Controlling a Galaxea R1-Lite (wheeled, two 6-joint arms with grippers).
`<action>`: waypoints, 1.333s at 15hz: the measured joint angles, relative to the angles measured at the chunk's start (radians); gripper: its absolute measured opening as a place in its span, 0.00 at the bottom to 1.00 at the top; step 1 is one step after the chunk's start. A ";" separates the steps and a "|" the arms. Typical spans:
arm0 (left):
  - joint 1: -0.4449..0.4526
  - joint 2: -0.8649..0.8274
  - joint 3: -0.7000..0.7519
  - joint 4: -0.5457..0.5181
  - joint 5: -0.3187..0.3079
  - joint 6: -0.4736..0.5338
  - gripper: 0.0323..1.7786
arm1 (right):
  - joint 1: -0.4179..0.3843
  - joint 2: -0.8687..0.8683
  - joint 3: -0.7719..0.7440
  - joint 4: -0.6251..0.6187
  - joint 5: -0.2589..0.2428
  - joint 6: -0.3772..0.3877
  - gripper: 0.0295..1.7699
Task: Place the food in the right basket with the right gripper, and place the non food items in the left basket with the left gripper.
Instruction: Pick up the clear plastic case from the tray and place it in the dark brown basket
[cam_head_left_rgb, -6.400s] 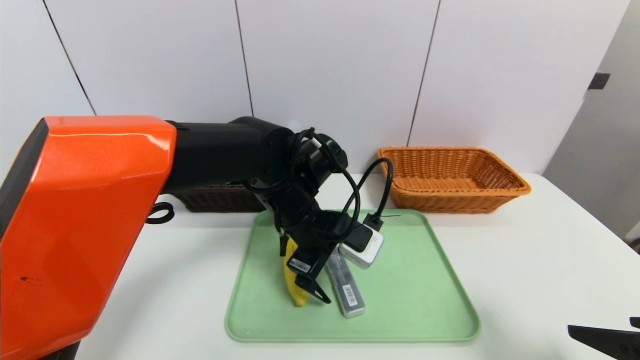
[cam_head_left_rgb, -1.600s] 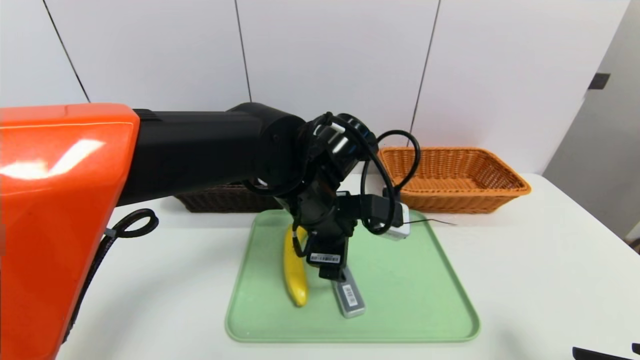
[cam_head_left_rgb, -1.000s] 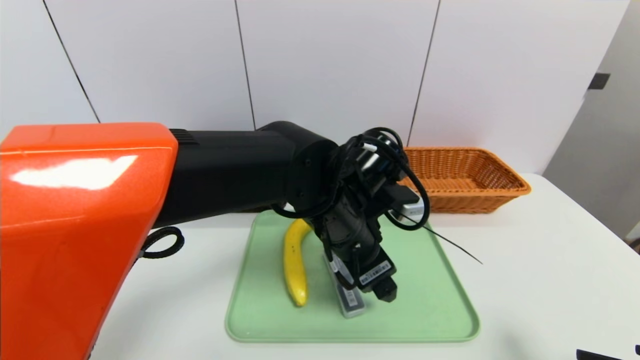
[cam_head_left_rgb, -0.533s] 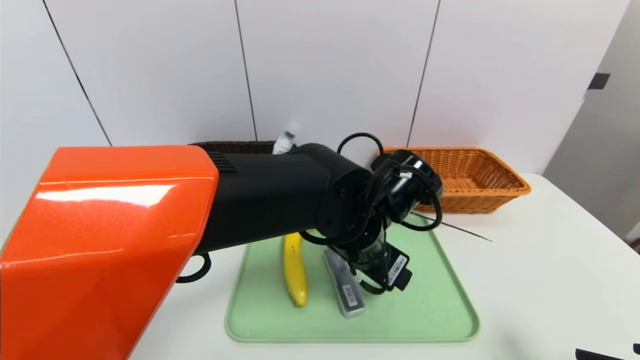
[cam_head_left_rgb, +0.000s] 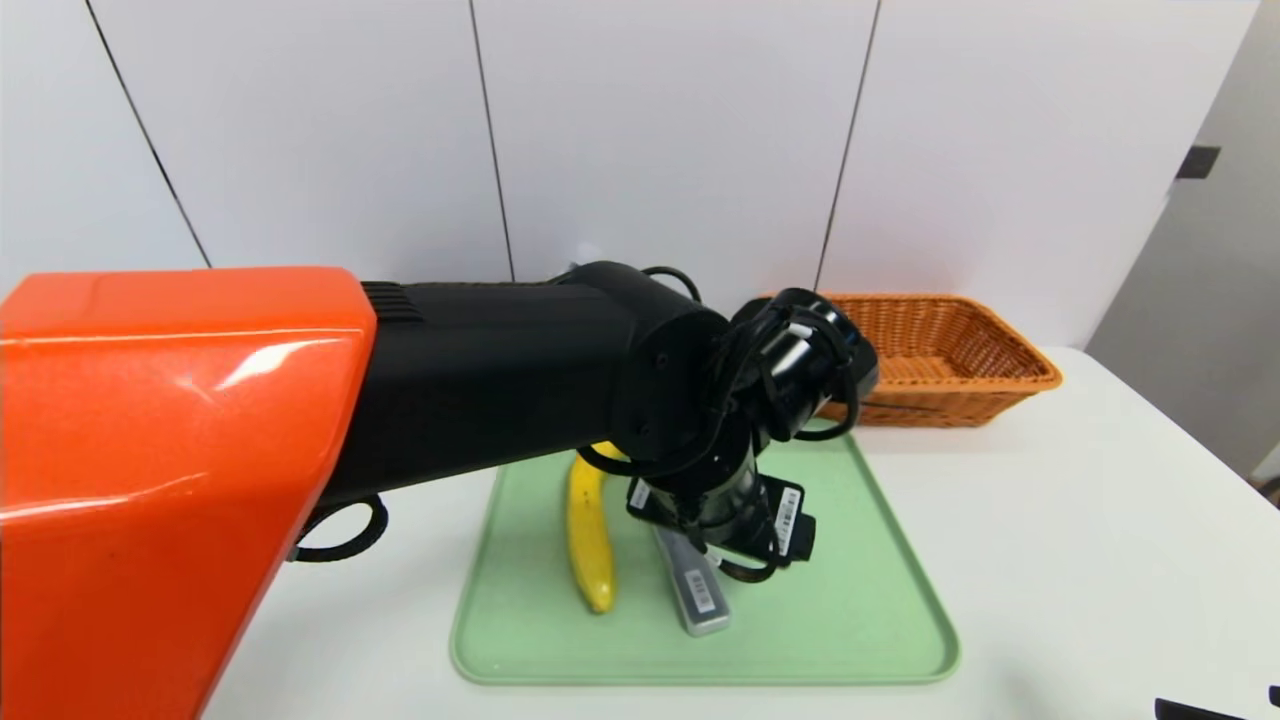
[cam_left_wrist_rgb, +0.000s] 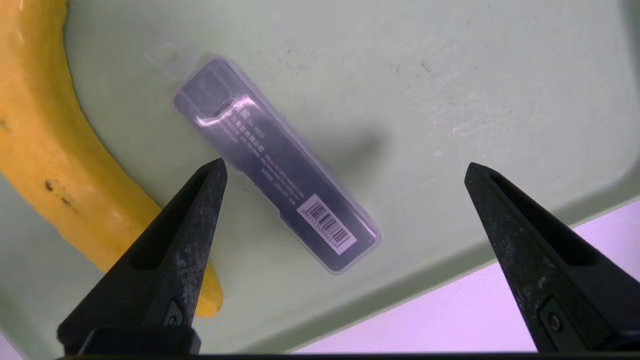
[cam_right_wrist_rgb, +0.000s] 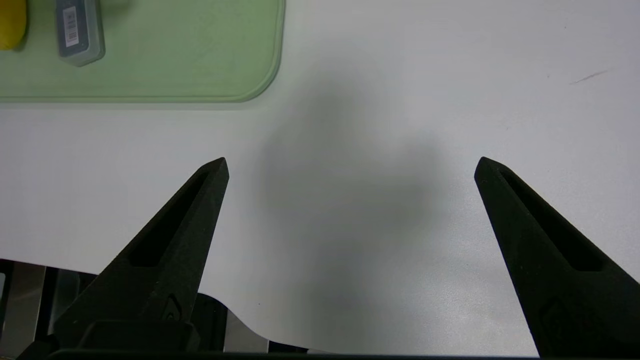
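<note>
On the green tray a yellow banana lies beside a slim grey case with a barcode. My left arm reaches over the tray, and its wrist covers the far end of the case. In the left wrist view my left gripper is open just above the case, with one finger between the case and the banana. The orange right basket stands at the back right. My left arm hides the left basket. My right gripper hangs open over bare table at the front right.
The white table runs to the right of the tray. The right wrist view shows the tray's near corner and the table's front edge. A white panelled wall stands behind the baskets.
My left wrist has turned above the grey case. The right arm has not moved.
</note>
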 joint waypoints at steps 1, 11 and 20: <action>0.003 -0.005 0.000 0.004 0.000 -0.023 0.95 | 0.000 -0.001 0.000 0.000 0.000 0.000 0.96; 0.039 0.040 0.000 0.030 -0.020 -0.128 0.95 | 0.002 0.000 0.000 -0.003 0.008 -0.002 0.96; 0.066 0.070 0.001 0.031 -0.063 -0.134 0.95 | 0.004 0.000 0.001 -0.001 0.009 -0.004 0.96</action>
